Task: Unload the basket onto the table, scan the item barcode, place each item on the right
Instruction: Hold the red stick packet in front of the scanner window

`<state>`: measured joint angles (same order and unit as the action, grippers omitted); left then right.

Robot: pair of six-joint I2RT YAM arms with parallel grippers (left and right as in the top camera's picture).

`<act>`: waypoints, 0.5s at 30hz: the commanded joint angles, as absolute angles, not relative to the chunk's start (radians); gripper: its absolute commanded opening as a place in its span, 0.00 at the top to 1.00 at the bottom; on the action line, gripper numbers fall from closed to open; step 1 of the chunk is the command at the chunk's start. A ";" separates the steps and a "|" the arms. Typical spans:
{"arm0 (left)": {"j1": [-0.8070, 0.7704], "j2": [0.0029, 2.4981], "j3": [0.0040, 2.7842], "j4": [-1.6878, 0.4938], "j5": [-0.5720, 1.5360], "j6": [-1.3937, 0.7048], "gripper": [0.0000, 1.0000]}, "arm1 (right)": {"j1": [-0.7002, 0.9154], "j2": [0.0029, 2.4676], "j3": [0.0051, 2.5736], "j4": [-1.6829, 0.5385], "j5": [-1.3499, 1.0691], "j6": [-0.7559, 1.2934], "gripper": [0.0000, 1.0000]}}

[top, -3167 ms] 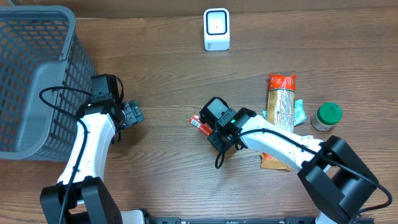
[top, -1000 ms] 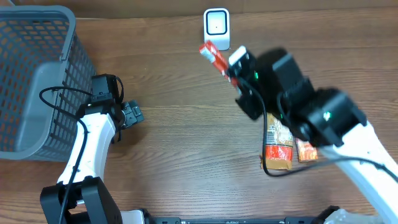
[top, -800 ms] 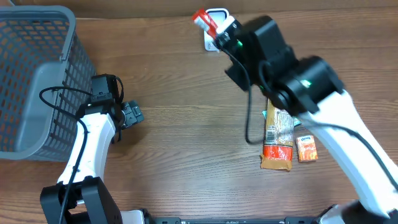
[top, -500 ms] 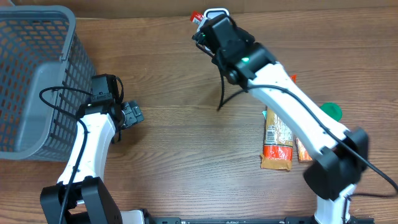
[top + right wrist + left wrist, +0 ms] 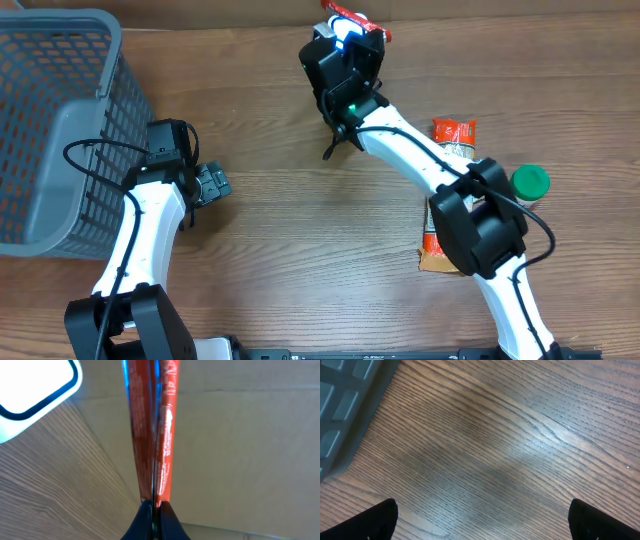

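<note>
The item is a flat red packet [image 5: 152, 430], seen edge-on in the right wrist view, and my right gripper [image 5: 155, 510] is shut on its lower end. From overhead the red packet [image 5: 365, 22] sticks out past the right gripper [image 5: 350, 35] at the table's far edge. The white barcode scanner [image 5: 30, 390] with its dark-rimmed window lies just left of the packet; overhead, the gripper mostly hides it. My left gripper [image 5: 212, 185] hangs open and holds nothing beside the basket, its dark fingertips [image 5: 380, 520] wide apart over bare wood.
A grey mesh basket [image 5: 50, 120] fills the far left, and its base [image 5: 345, 405] shows in the left wrist view. On the right lie a long orange-and-tan snack pack [image 5: 452, 160], a green-lidded jar [image 5: 530, 182] and an orange packet [image 5: 440, 260].
My right arm lifted the red packet from mid-table and carried it to the far edge; over the last second it swung left and back above the scanner. The left arm stayed still.
</note>
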<state>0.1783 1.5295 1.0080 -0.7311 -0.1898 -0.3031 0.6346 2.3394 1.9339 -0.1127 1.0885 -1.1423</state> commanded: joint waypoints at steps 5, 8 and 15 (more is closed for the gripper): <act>0.176 1.526 1.026 -0.728 -0.183 -0.295 0.00 | 0.596 2.438 1.946 -0.027 1.232 -1.278 0.96; 0.176 1.526 1.026 -0.728 -0.183 -0.295 0.00 | 0.586 2.471 1.946 -0.023 1.261 -1.291 0.97; 0.176 1.526 1.026 -0.728 -0.183 -0.295 0.00 | 0.581 2.532 1.946 0.067 1.289 -1.291 0.97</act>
<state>0.1783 1.5295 1.0077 -0.7315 -0.1898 -0.3035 0.5755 2.5118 1.9339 0.0589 1.2572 -1.2873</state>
